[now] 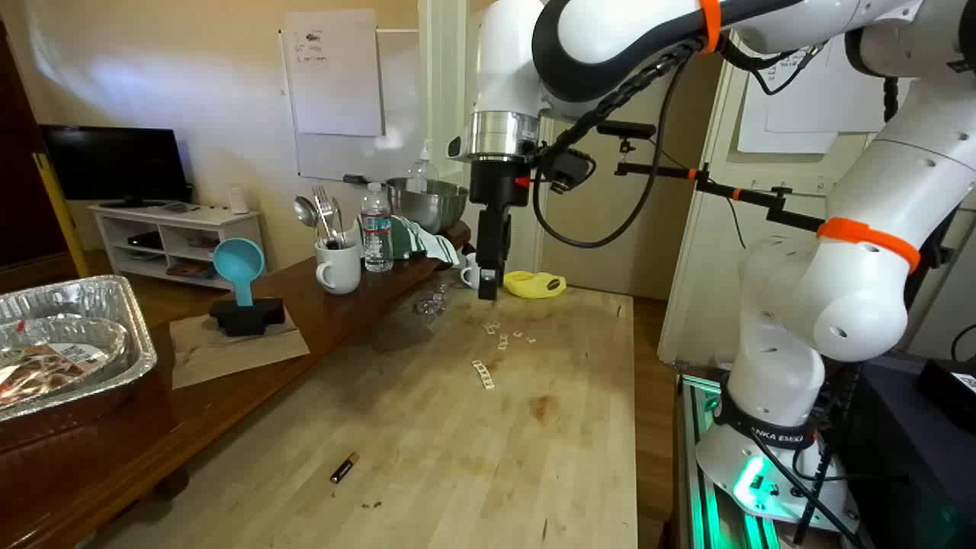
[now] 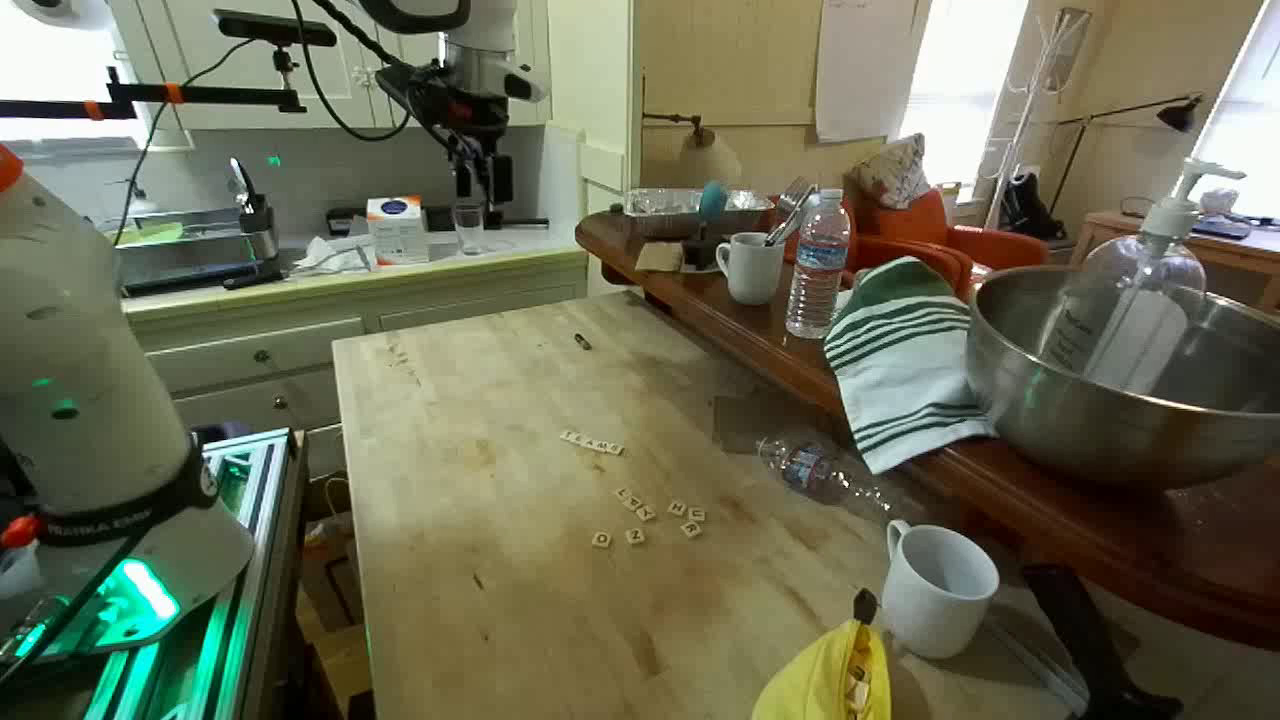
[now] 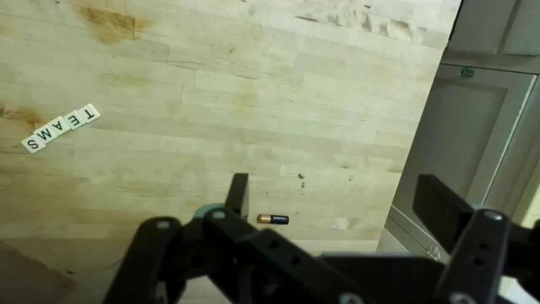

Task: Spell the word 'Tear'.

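A row of small whitish letter tiles lies on the wooden table, in both exterior views [image 1: 483, 374] [image 2: 591, 443] and at the left of the wrist view [image 3: 58, 126], where it reads T, E, A, M, S. Several loose tiles lie apart from the row in both exterior views [image 1: 502, 341], among them an R tile [image 2: 691, 529], an O tile [image 2: 601, 540] and an N tile [image 2: 635, 537]. They are out of the wrist view. My gripper [image 3: 337, 196] is open and empty. It hangs well above the table in both exterior views [image 1: 489, 286] [image 2: 484, 185].
A battery [image 3: 273, 219] lies on the table below the gripper. A yellow banana-shaped pouch [image 2: 825, 675], a white mug [image 2: 940, 590] and a clear bottle lying down [image 2: 815, 472] stand near the loose tiles. A raised brown counter [image 1: 366, 313] runs along one side of the table.
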Motion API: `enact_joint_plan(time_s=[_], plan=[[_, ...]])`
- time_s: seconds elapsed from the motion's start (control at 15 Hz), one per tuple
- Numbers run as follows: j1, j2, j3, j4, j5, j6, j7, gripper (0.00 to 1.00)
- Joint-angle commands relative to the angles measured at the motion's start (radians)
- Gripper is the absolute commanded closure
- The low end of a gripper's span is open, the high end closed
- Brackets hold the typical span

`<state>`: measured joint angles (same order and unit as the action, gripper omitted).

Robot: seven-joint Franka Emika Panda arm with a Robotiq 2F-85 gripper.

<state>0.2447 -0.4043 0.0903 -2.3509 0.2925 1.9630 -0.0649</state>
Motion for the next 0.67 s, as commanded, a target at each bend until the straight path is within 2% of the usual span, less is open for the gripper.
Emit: enact_joint_plan(time_s=[0.0,0.4,0.6], plan=[[-0.017,0.000,0.015,0.002,0.006,-0.004,-0.005,0.00],[-0.017,0.000,0.015,0.002,0.006,-0.004,-0.005,0.00],[-0.043,0.025,0.006,-0.019,-0.028,0.028,-0.025,0.00]])
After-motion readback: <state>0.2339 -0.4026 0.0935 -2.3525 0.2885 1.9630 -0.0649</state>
